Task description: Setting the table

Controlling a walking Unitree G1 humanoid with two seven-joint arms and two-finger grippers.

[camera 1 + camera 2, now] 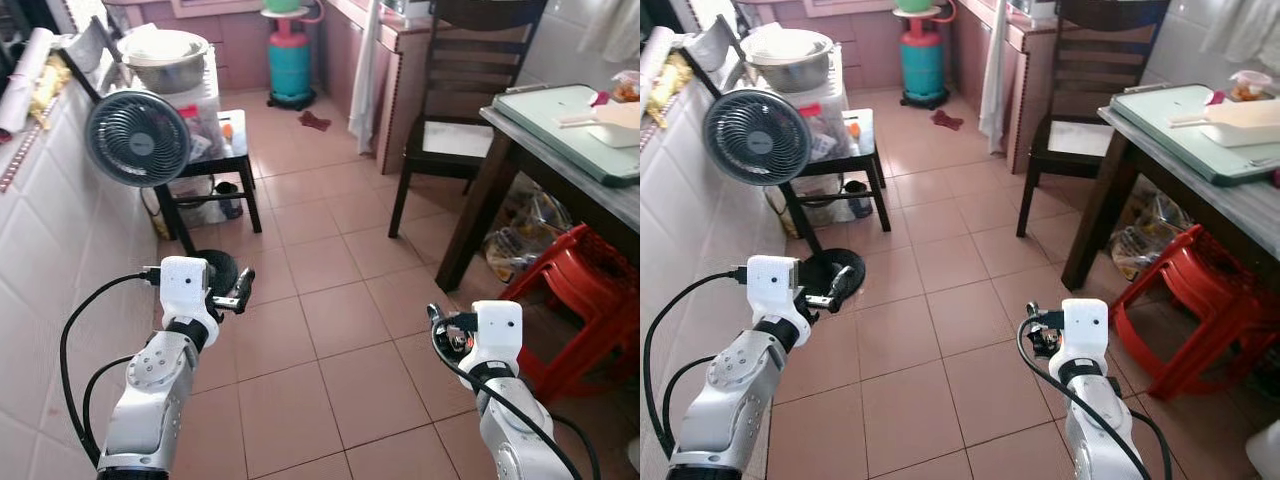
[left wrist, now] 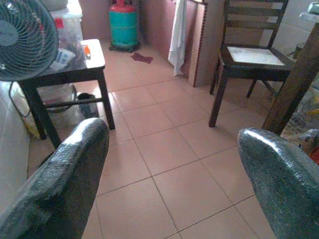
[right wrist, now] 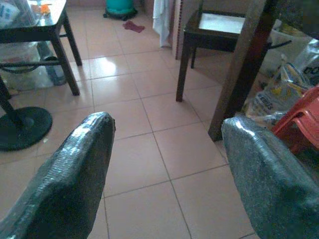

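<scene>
On the far left a white tiled wall [image 1: 40, 270] runs along the room, and beside it a black standing fan [image 1: 137, 138] faces the camera, its round base [image 3: 22, 128] resting on the pink tiled floor [image 1: 320, 330]. Just behind the fan is a dark chair with a clear plastic box and a large metal bowl [image 1: 163, 58] stacked on top. The left gripper [image 1: 238, 290] is held up over the floor near the fan's base; in the left wrist view its two black fingers [image 2: 65, 184] stand wide apart and hold nothing. Farther back, a teal gas cylinder [image 1: 290, 62] with a pink top stands on the floor, and a small dark red cloth [image 1: 314, 121] lies near it. In the middle a dark wooden chair [image 1: 462, 110] with a pale seat stands beside the dining table [image 1: 560, 165]. The right gripper [image 1: 440, 322] hovers over the floor, below and in front of the table's dark leg [image 3: 244, 69]; its fingers [image 3: 75, 179] are also spread wide and empty. The table, at the far right, has a grey top with a pale green mat [image 1: 560, 125] and a white flat utensil on it. Red plastic stools [image 1: 570, 300] are stacked under it, next to plastic bags [image 3: 274, 94] with print too blurred to read.
</scene>
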